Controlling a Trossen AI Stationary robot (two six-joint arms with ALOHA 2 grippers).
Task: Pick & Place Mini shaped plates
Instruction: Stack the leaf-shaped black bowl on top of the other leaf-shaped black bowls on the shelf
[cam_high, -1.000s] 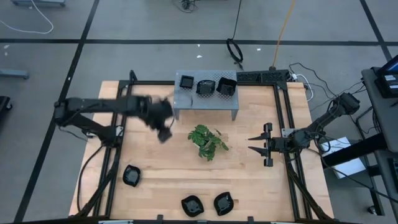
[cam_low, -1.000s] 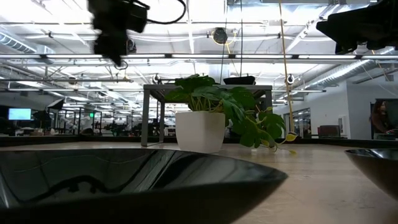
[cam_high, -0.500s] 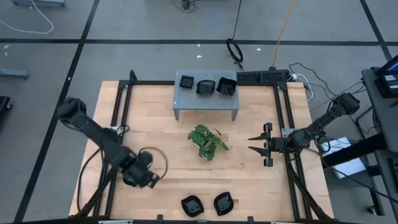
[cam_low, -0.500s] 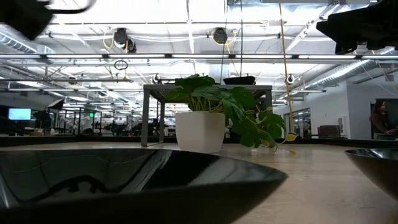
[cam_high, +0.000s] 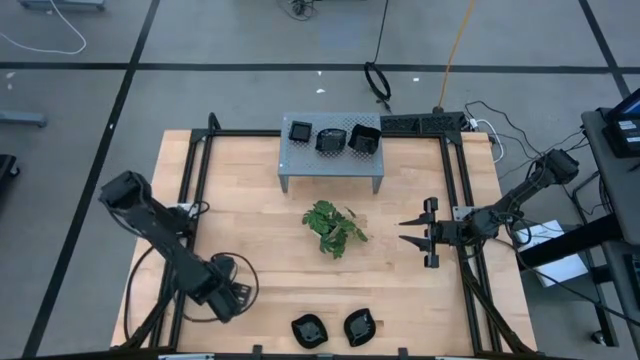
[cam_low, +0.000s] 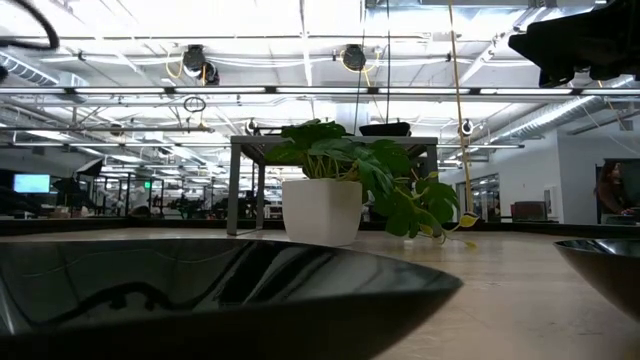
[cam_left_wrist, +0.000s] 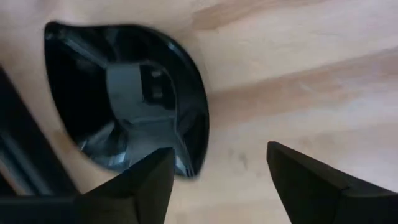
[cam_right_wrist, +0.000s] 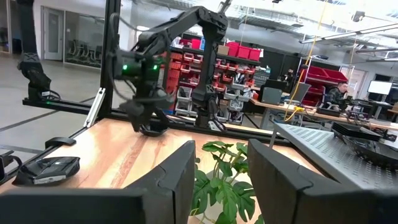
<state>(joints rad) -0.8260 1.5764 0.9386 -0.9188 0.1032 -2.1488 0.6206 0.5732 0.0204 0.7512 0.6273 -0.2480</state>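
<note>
Black mini shaped plates lie about the wooden table. One plate (cam_left_wrist: 118, 99) sits flat near the near left corner, and my left gripper (cam_high: 228, 296) hangs open just above it, pointing down. One finger (cam_left_wrist: 146, 183) stands over the plate's rim and the other (cam_left_wrist: 305, 180) over bare wood beside it. Two more plates (cam_high: 310, 330) (cam_high: 360, 327) lie by the near edge. Three plates (cam_high: 329, 140) rest on the grey perforated stand (cam_high: 330, 165) at the far side. My right gripper (cam_high: 402, 231) waits open at the right, held level.
A green leafy sprig (cam_high: 335, 228) stands at the table's middle, between the stand and the near plates. Black frame rails (cam_high: 455, 170) run along the table's left and right sides. Bare wood lies between the sprig and my left gripper.
My left gripper has swung from beside the stand toward the near left corner, sinking and rolling about its own axis. It now hangs over the near left plate. No plate has moved.
</note>
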